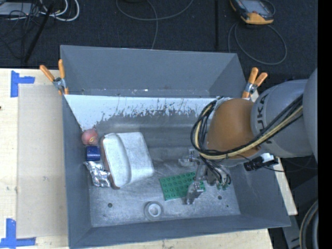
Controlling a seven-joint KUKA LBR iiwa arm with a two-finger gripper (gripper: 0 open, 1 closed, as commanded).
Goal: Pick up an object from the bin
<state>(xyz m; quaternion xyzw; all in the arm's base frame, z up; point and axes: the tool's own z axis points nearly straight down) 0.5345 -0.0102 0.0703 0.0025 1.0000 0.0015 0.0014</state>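
A flat green studded plate [175, 186] lies on the bin floor right of the middle. My gripper [196, 187] is low in the bin at that plate's right edge, under the orange wrist cover, touching or just above it. Whether the plate is gripped is hidden by the gripper's own body. A small grey ring [153, 209] lies on the floor near the front wall, left of and below the plate.
At the left a white rounded box [127, 157] lies tilted, with a pink ball [90, 136], a small blue block [93, 152] and crumpled silver foil [98, 175] beside it. The arm and its cables cover the bin's right side.
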